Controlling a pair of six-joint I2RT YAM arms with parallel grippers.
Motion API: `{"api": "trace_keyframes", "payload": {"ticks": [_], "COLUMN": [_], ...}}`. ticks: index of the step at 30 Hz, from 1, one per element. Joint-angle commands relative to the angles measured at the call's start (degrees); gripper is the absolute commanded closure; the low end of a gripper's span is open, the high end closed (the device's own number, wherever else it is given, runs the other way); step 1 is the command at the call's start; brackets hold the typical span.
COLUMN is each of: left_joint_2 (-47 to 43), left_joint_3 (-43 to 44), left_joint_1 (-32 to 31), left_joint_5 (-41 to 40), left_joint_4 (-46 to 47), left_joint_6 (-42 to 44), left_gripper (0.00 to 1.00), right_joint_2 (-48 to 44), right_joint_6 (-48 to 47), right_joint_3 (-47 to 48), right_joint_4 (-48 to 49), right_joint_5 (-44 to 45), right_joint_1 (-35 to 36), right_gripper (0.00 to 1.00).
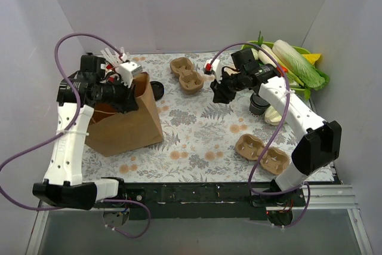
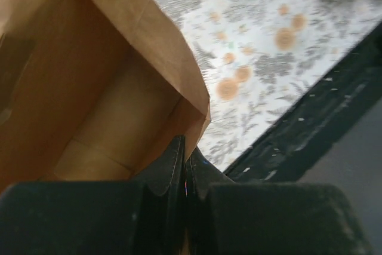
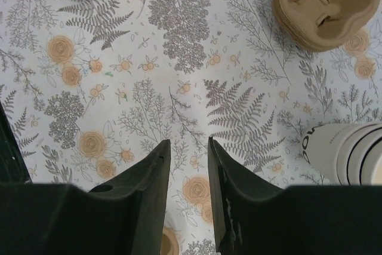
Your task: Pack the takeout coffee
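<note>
At the paper bag (image 1: 128, 125) rim, left jaws seemingly pinch; right jaws half-open, empty.

Seen from above, the paper bag (image 1: 128, 123) hides half of a black lid (image 1: 157, 89). The right arm (image 1: 286, 108) covers part of a dark round thing (image 1: 258, 106). The right wrist view crops the white cups (image 3: 349, 153) and a pulp carrier (image 3: 325, 4) at its edges. The bag's rim vanishes between the fingers (image 2: 170, 165) of the left gripper (image 2: 186, 150).

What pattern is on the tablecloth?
Grey ferns and orange flowers on white tablecloth, clearest in right wrist view.
</note>
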Motion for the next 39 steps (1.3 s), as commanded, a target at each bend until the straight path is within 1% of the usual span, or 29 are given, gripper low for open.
{"api": "trace_keyframes", "payload": {"ticks": [1,4,7,8,9,11,12,14,15,18,19,21,22,23,24,25,26,27,28,29,30,31,33,36,39], "left_joint_2": [4.10,6.74,10.70,12.53,13.33,15.18,16.67,18.52,20.44,23.35,25.28,27.31,28.80,29.51,30.12,31.17,31.45,31.36,30.93,29.35,28.21,27.15,24.17,24.24,23.37], "left_joint_3": [3.21,5.94,8.49,9.10,9.89,12.09,12.79,15.08,15.87,19.56,20.44,22.73,23.25,24.82,25.88,27.46,28.87,31.32,31.95,32.13,31.18,30.39,28.63,29.41,28.01], "left_joint_1": [-3.61,-7.73,-12.57,-13.97,-16.68,-19.42,-22.48,-25.66,-28.55,-32.69,-33.40,-34.55,-34.64,-34.73,-34.73,-34.73,-34.73,-34.73,-34.73,-34.73,-34.73,-34.73,-34.73,-34.73,-34.73], "left_joint_5": [11.39,11.13,11.21,11.21,11.21,11.21,11.39,11.13,11.13,11.30,10.87,11.47,12.09,12.88,13.49,14.11,14.98,15.17,15.34,15.43,15.17,14.82,13.86,12.19,10.87], "left_joint_4": [0.82,2.41,3.38,3.55,3.90,3.99,4.08,4.00,3.99,4.61,4.61,5.22,5.57,6.10,6.80,6.98,7.16,8.55,9.70,11.36,15.90,18.21,24.26,24.22,24.21], "left_joint_6": [-5.72,-6.69,-7.57,-7.75,-7.83,-7.49,-7.31,-7.22,-7.22,-7.22,-7.22,-7.04,-7.39,-7.66,-7.92,-8.10,-8.19,-8.19,-8.45,-9.06,-9.85,-10.81,-13.89,-14.52,-13.90], "left_gripper": [1.00,1.00,1.00,1.00,1.00,1.00,1.00,1.00,1.00,1.00,1.00,1.00,0.99,0.90,0.76,0.52,0.45,0.37,0.29,0.10,0.06,0.03,0.02,0.02,0.02], "right_joint_2": [1.59,0.89,-2.00,-4.27,-5.60,-9.20,-10.18,-12.72,-13.52,-17.03,-17.74,-20.20,-21.34,-23.70,-25.11,-26.69,-30.19,-32.05,-33.81,-37.13,-38.65,-39.97,-42.79,-43.24,-41.22], "right_joint_6": [-0.61,-0.96,-2.27,-2.54,-2.97,-2.98,-3.06,-3.59,-4.03,-7.10,-10.07,-14.55,-16.67,-21.39,-23.70,-25.20,-26.43,-26.53,-26.62,-26.71,-27.67,-28.20,-28.99,-28.73,-26.72], "right_joint_3": [3.37,2.68,-1.18,-2.67,-5.82,-9.35,-12.07,-14.28,-15.60,-19.20,-20.34,-21.32,-23.58,-25.00,-27.01,-29.04,-33.14,-34.93,-36.60,-39.83,-41.00,-42.40,-45.65,-47.77,-47.69], "right_joint_4": [-2.79,-3.58,-4.02,-4.20,-4.11,-3.85,-4.89,-6.22,-7.79,-9.21,-10.86,-13.50,-15.95,-17.02,-18.25,-18.96,-19.05,-18.88,-18.70,-18.70,-19.05,-19.49,-19.84,-19.50,-18.18], "right_joint_5": [0.78,1.48,3.58,4.38,5.26,6.76,7.11,7.29,7.46,7.29,6.94,5.98,5.88,5.97,6.14,6.67,7.37,7.99,9.04,9.05,9.05,9.05,10.36,12.03,13.00], "right_joint_1": [-2.91,-4.23,-4.58,-4.76,-5.02,-6.68,-7.47,-10.28,-11.16,-15.64,-17.83,-19.78,-21.27,-21.80,-22.16,-22.25,-22.25,-22.25,-22.33,-22.33,-22.25,-22.25,-22.25,-22.25,-22.33], "right_gripper": [0.61,0.61,0.61,0.60,0.59,0.57,0.56,0.56,0.56,0.56,0.56,0.55,0.55,0.55,0.51,0.47,0.42,0.33,0.29,0.26,0.22,0.21,0.19,0.20,0.22]}}
